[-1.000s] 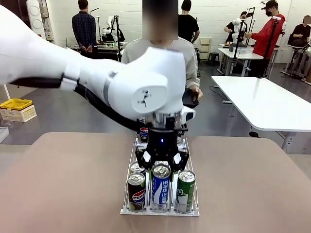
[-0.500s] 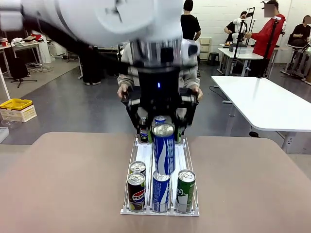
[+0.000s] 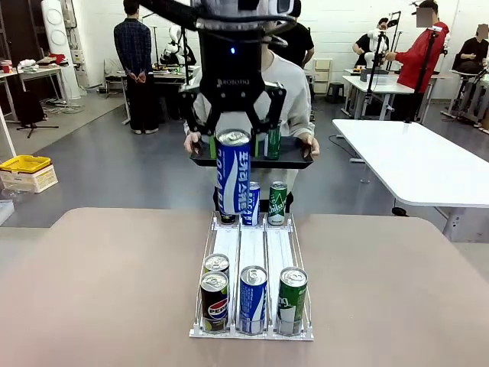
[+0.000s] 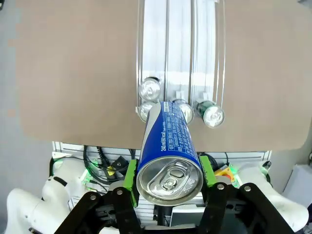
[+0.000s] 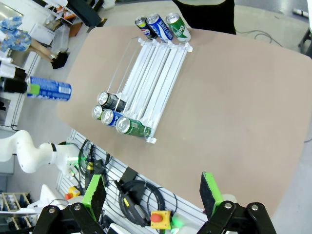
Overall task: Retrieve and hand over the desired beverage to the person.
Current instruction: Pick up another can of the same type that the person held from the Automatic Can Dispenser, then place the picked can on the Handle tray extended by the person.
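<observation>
Blue can [image 3: 234, 173] clenched in left hand [image 3: 234, 138]; right wrist view shows right hand [image 5: 152, 195] released.

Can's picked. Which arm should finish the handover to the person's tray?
Left. The left gripper is shut on the blue can, lifted above the rack just in front of the person's tray. The right gripper is open, empty, off to the side.

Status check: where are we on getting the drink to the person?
Done: the blue can is out of the rack, clamped in the left gripper and raised above the table. In hand: it hangs in front of the person, who holds a black tray that already carries a green can. Left: setting it on the tray or passing it over, then releasing. The right gripper is open, idle.
</observation>
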Motion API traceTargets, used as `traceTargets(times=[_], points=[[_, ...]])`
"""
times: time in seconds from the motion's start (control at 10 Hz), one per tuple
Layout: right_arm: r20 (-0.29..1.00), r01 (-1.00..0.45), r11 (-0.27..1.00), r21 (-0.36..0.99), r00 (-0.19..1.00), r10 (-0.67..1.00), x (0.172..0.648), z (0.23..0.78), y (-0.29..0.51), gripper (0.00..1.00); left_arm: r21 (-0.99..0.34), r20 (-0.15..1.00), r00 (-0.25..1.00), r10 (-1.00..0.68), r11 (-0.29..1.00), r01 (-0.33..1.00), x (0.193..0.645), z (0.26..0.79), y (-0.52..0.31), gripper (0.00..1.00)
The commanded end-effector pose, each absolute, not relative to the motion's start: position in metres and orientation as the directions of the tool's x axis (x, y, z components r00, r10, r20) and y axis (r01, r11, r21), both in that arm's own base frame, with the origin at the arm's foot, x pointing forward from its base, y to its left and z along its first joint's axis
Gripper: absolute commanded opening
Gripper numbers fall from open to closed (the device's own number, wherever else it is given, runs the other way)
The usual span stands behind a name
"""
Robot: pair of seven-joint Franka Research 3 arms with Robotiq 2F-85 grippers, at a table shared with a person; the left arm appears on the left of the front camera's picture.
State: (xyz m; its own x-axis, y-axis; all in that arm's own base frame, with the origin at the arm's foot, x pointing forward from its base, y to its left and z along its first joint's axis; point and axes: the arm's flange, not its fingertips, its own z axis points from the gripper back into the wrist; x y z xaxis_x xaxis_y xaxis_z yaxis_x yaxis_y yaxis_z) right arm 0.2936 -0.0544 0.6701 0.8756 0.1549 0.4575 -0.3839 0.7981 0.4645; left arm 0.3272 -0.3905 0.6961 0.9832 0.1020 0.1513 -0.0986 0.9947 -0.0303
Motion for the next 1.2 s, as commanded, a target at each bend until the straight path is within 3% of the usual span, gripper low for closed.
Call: traceTargets(times=[0.0, 1.1], points=[[0.459, -0.388, 0.788, 0.477, 0.875, 0.153, 0.294, 0.670, -0.053, 1.00, -0.032, 0.173, 0.982, 0.072, 0.997, -0.067, 0.346, 0.723, -0.388, 0.45], [0.459, -0.388, 0.788, 0.477, 0.875, 0.153, 0.294, 0.670, -0.053, 1.00, -0.037, 0.152, 0.984, 0.097, 0.995, -0.092, 0.352, 0.713, -0.381, 0.45]])
